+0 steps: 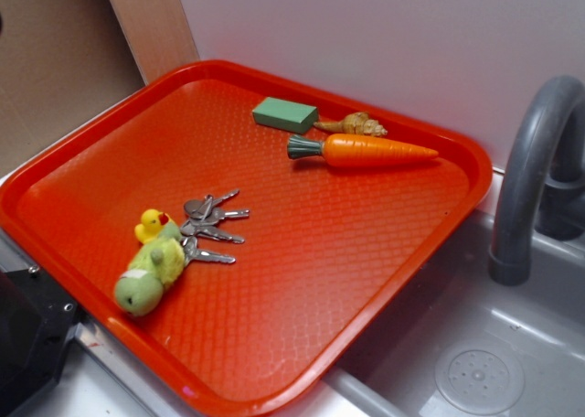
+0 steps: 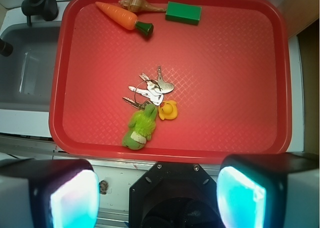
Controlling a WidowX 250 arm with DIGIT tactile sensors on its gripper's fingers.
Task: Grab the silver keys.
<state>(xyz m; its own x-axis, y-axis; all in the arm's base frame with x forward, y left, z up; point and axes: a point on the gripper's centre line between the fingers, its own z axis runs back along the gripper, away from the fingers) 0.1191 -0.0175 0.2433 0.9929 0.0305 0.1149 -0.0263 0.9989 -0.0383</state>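
Hovering above the near edge of the red plastic tray (image 2: 280,63), black gripper (image 2: 157,188) with jaws wide, holding nothing. Bunch of 4 flat silver keys (image 2: 150,90) fanned mid-tray, joined to green plush toy (image 2: 140,128). Best descend onto the blades, away from the yellow duck (image 2: 168,110).

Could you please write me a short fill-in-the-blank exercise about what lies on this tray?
1. The bunch of flat silver metal keys lies on a red plastic ____.
2. The keys join a green plush toy, beside a small yellow rubber ____.
3. The orange toy carrot lies next to a green rectangular ____.
4. Beside the tray is a grey ____ with a faucet.

Missing words: tray; duck; block; sink
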